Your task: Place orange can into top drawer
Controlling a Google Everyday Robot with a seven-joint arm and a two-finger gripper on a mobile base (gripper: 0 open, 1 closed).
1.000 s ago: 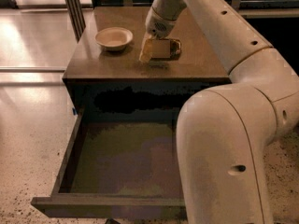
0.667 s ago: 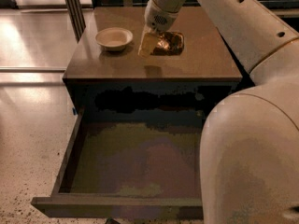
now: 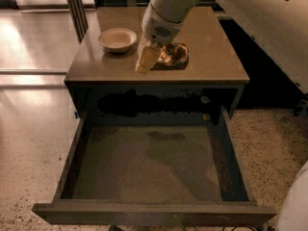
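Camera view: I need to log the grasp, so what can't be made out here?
- The pincer, down at the orange can on the cabinet top: whether it grips the can is hidden by the arm's wrist.
- The orange can: its left end is covered by the pincer, and its print is too blurred to read.
- The top drawer: its back is lost in shadow under the cabinet.
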